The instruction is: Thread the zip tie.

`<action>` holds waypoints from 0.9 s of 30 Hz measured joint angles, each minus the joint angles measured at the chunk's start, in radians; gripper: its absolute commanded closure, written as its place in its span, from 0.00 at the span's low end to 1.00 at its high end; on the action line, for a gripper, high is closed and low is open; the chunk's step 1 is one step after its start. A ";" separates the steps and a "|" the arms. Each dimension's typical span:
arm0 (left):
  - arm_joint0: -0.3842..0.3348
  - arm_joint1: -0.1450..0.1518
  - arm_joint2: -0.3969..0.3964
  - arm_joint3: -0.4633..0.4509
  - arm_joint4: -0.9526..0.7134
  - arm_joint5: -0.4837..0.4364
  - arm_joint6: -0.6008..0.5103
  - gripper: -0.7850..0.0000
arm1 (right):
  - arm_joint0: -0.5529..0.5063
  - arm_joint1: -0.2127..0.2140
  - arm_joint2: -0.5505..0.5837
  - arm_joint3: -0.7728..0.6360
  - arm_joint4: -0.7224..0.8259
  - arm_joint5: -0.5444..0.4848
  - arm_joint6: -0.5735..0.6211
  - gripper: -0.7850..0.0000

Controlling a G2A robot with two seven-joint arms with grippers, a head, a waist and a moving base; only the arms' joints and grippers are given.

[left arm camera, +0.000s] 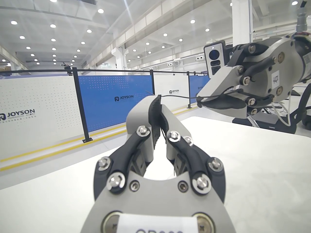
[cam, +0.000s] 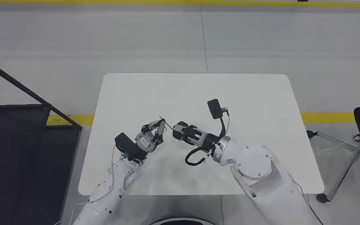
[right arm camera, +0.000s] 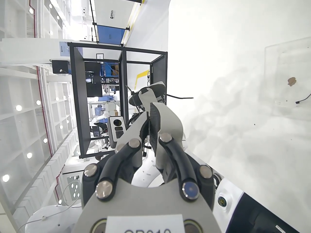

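Note:
A thin black zip tie (left arm camera: 179,97) spans the short gap between my two grippers, held high above the white table (cam: 253,101). My left gripper (left arm camera: 157,103) is shut on one stretch of the strap, which runs down between its pads. My right gripper (left arm camera: 202,101) faces it and is shut on the other end. From above, the left gripper (cam: 160,128) and the right gripper (cam: 176,130) nearly meet tip to tip near the table's middle front, with the zip tie (cam: 162,120) poking up between them. The left gripper has the zip tie's tail (right arm camera: 182,97) sticking out beyond it.
A black frame (cam: 22,140) stands off the table's left side. A stand's leg (cam: 326,138) lies on the floor to the right. A clear sheet with a small brown spot (right arm camera: 291,81) lies on the table. Bare tabletop surrounds both grippers.

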 measured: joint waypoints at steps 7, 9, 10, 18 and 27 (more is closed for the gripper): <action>0.000 -0.001 -0.002 0.001 0.001 -0.002 0.000 1.00 | -0.002 -0.002 0.002 0.000 0.004 -0.001 -0.005 0.79; 0.000 -0.001 -0.003 0.001 0.000 -0.001 0.000 1.00 | -0.005 -0.003 0.006 -0.001 0.009 -0.004 -0.008 0.79; -0.001 -0.001 -0.004 0.002 -0.001 -0.001 0.000 1.00 | -0.008 -0.003 0.010 -0.002 0.013 -0.008 -0.009 0.79; -0.008 -0.004 -0.004 0.013 -0.005 0.009 -0.013 1.00 | -0.040 0.000 0.033 -0.017 0.022 -0.044 -0.005 0.79; -0.013 -0.006 0.000 0.020 -0.003 0.012 -0.020 1.00 | -0.054 0.001 0.022 -0.027 -0.018 -0.060 -0.003 0.82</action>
